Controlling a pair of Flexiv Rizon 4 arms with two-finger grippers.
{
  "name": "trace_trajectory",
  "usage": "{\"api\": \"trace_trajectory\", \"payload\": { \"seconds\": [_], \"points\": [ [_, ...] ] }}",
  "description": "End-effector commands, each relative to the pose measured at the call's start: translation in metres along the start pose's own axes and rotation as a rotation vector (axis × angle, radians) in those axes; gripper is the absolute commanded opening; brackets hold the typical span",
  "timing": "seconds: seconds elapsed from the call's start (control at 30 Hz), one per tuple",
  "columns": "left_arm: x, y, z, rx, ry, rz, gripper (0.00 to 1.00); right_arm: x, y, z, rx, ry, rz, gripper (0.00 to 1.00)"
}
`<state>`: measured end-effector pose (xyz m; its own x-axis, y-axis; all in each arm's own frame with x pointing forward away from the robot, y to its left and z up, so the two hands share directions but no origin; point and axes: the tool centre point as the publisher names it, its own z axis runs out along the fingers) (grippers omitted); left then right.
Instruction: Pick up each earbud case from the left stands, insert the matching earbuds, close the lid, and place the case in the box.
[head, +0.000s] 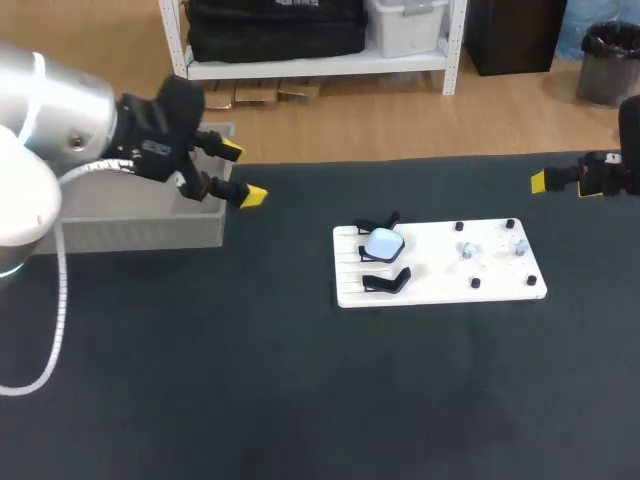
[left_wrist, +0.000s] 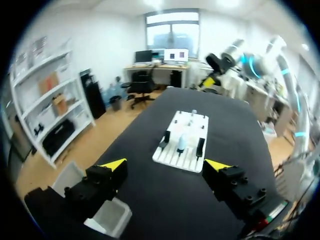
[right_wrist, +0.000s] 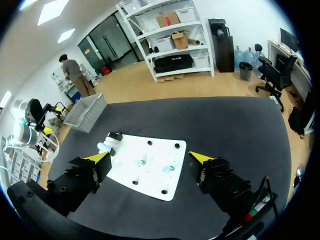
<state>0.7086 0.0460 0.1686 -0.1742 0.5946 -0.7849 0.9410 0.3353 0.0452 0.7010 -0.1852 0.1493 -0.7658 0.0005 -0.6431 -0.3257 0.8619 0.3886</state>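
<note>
Head view first: my left claw (head: 242, 173) is hanging released with its fingers spread wide and nothing in them, right at the corner of the grey box (head: 140, 230) on the left side of the bench (head: 300, 400). My right claw (head: 545, 181) is poking in from the right edge, well apart from the white board (head: 430, 275). Both yellow tips are showing here. The pale blue earbud case (head: 383, 243) is sitting on the board's left end, between the two black stands (head: 385, 281). I can't tell if its lid is up or down. Two small earbuds (head: 468, 250) are lying on the right half among black pegs (head: 476, 283).

Left wrist view: the left claw (left_wrist: 165, 164) is gaping and gripping nothing. The board (left_wrist: 186, 162) is lying ahead of it, with the case (left_wrist: 182, 144) standing between the stands (left_wrist: 200, 147). The box (left_wrist: 107, 217) is sitting just under one finger.

Right wrist view: the right claw (right_wrist: 150, 156) is also spread wide with nothing held. It's hovering past the near end of the board (right_wrist: 150, 182), and the earbuds (right_wrist: 167, 170) are lying just ahead of the fingers. The case (right_wrist: 103, 147) is sitting at the board's far end beside a stand (right_wrist: 115, 136), with the box (right_wrist: 85, 112) further out beyond it.
</note>
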Motion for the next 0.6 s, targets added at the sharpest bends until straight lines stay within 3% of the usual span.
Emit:
{"api": "trace_trajectory", "payload": {
  "seconds": [0.03, 0.6],
  "points": [
    [0.001, 0.005, 0.025, 0.094, -0.035, 0.07, 1.0, 0.0, 0.0, -0.001, 0.0, 0.001, 0.0, 1.0],
    [0.012, -0.018, 0.111, 0.247, -0.121, 0.115, 1.0, 0.0, 0.0, -0.001, 0.0, 0.001, 0.0, 1.0]
  ]
}}
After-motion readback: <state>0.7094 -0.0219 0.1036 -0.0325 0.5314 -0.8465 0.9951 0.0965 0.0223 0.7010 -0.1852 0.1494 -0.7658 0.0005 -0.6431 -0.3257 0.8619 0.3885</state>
